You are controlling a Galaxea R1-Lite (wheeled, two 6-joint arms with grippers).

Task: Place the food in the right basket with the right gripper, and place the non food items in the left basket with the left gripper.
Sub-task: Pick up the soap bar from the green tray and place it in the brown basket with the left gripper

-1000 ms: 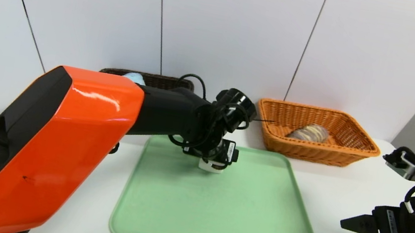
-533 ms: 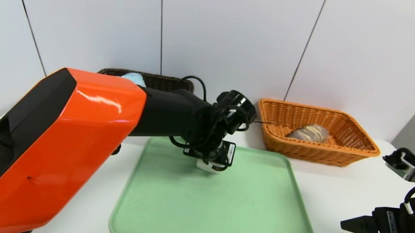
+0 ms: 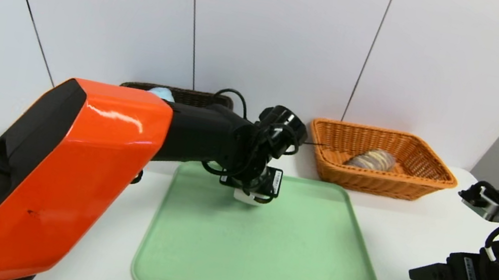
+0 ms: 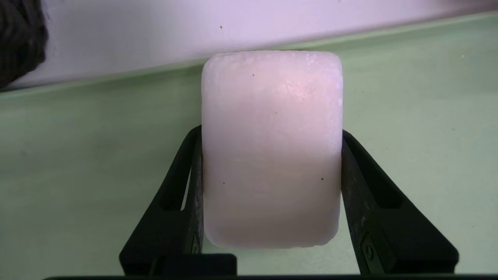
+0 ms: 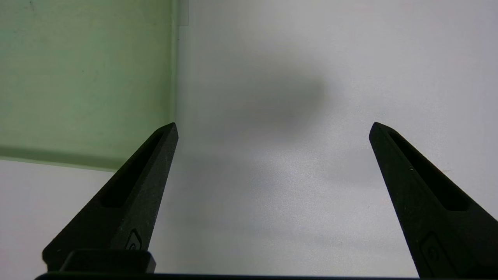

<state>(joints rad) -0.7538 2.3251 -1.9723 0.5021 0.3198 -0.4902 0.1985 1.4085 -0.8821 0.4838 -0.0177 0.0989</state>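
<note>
My left gripper (image 3: pixel 248 195) is at the far middle of the green tray (image 3: pixel 259 263), shut on the white soap bar (image 4: pixel 272 147); both fingers (image 4: pixel 194 175) press its sides. In the head view only a bit of the soap bar (image 3: pixel 244 197) shows under the wrist. The striped bread loaf (image 3: pixel 372 159) lies in the orange right basket (image 3: pixel 425 182). The dark left basket (image 3: pixel 196 97) stands behind my left arm, with the light blue pouf (image 3: pixel 162 93) peeking out of it. My right gripper (image 5: pixel 273 128) hovers open and empty over the white table, right of the tray. The grey case is hidden.
The white table (image 3: pixel 432 226) runs to a white panelled wall close behind the baskets. My big orange left arm (image 3: pixel 67 170) covers the table's left side and most of the dark basket.
The left gripper's fingers have closed onto the soap bar and shifted it slightly left on the tray. The right arm has barely moved.
</note>
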